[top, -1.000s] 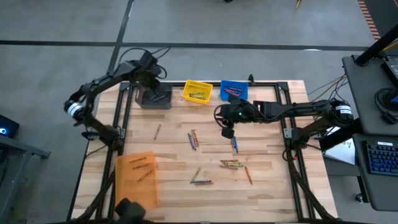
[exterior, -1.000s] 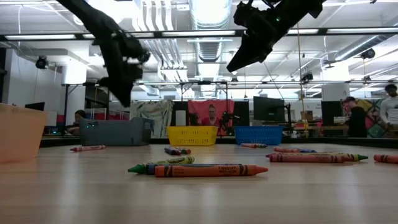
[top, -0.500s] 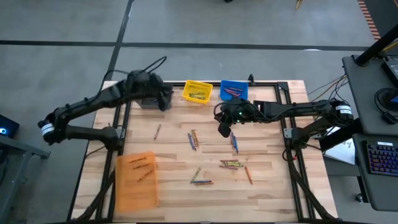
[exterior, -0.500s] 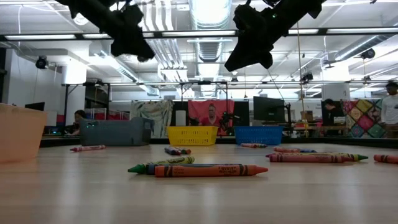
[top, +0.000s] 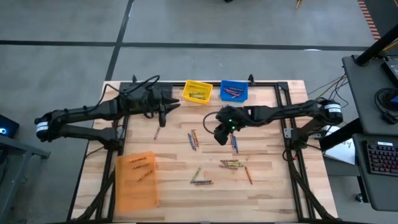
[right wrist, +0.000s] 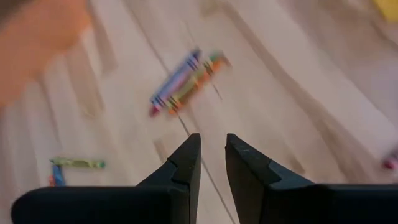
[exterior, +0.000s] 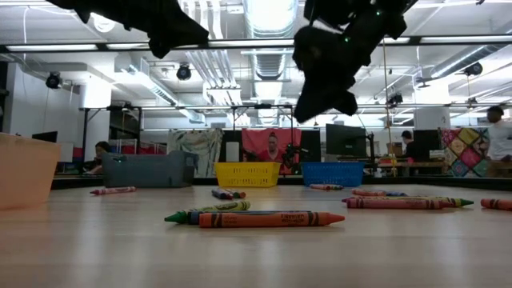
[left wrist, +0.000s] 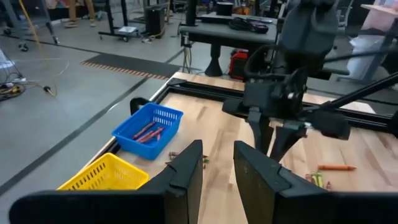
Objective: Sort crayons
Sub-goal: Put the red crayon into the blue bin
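Left tool (top: 163,116): upper-left centre, fingers parted, empty.
Right tool (top: 221,135): centre, parted, empty, above crayons (top: 193,139).

The crayons (top: 194,139) lie flat and scattered over the middle of the wooden surface (top: 267,186), thin paper-wrapped sticks in small loose groups: one alone near the left side (top: 158,130), a blue and orange pair side by side near the centre (right wrist: 184,81), a blue one just right of them (top: 234,144), a row of several touching farther front (top: 231,163), an orange one slanting beside that row (top: 248,175), and a green, blue and orange group nearest the front (exterior: 254,217). More crayons rest inside the yellow basket (top: 198,95) and the blue basket (left wrist: 147,131) at the far edge, and a few in the orange bin (top: 138,168) at the front left.
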Controlling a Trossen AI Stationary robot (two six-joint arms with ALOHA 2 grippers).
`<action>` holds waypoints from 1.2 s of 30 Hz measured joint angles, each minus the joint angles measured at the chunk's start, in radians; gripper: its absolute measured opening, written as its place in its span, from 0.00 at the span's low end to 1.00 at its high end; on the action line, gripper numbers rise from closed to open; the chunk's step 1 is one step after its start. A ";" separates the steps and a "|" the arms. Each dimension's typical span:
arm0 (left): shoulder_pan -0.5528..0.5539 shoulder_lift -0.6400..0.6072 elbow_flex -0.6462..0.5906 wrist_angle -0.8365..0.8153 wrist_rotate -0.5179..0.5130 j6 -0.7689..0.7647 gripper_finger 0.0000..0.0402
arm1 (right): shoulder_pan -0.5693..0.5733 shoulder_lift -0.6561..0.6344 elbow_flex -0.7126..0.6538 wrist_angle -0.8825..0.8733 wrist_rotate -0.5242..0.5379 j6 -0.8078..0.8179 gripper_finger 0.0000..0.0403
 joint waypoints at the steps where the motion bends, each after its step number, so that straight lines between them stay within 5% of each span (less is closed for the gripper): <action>1: 0.000 0.001 0.002 -0.001 0.000 0.000 0.18 | -0.004 0.009 0.010 -0.031 0.002 0.011 0.16; 21: 0.000 0.011 0.006 0.009 -0.001 0.008 0.18 | -0.173 0.259 0.318 -0.442 0.142 -0.031 0.16; 36: 0.000 0.011 0.006 0.007 -0.001 0.009 0.18 | -0.288 0.436 0.371 -0.464 0.181 -0.023 0.16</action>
